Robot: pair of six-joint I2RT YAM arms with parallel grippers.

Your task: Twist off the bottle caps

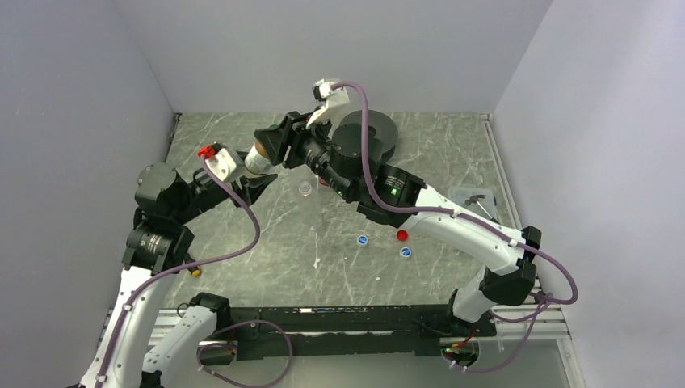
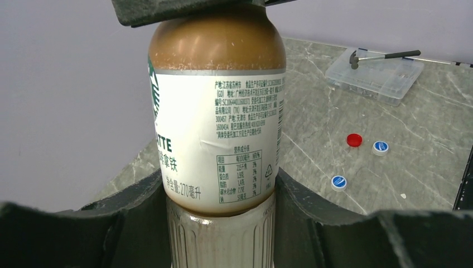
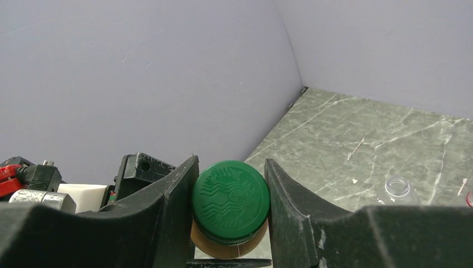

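Worktop [image 1: 436, 162] of green-grey marble fills the booth, with walls close on 3 sides. Over its back-left part the 2 arms meet, and the amber bottle [image 2: 217, 111] hangs in the air between them, clear of the surface. The left end effector [image 2: 218, 176] is clamped narrow on the bottle's lower body. From there the bottle's long axis slants toward the right end effector [image 3: 230, 161], which sits at the far end with its fingers [image 3: 167, 195] either side of the green cap [image 3: 230, 195]. From the right wrist view both seem to touch the cap's rim, so I take it as gripping, though I can't swear the squeeze is full.

The coming twist, I'd judge, turns on that line-up: the right wrist looks straight down the axis and can roll about it. The left and back walls are near; open room lies toward the front centre. An uncapped clear bottle [image 1: 305, 189] stands just below the right arm. A red cap [image 1: 401, 235] and 2 blue caps [image 1: 363, 239] lie in a loose group to the right.
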